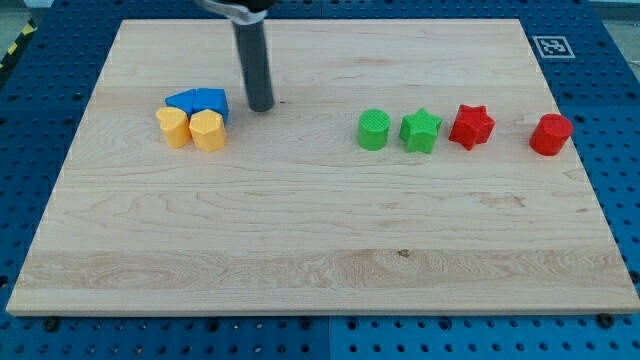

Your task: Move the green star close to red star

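Note:
The green star lies right of the board's middle, just left of the red star, with a narrow gap between them. A green cylinder sits close to the green star's left. My tip rests on the board at the upper left, just right of the blue blocks and far left of the green star. The rod runs up out of the view's top.
Two blue blocks and two yellow blocks cluster at the left. A red cylinder stands at the far right. The wooden board lies on a blue perforated table; a marker tag is at top right.

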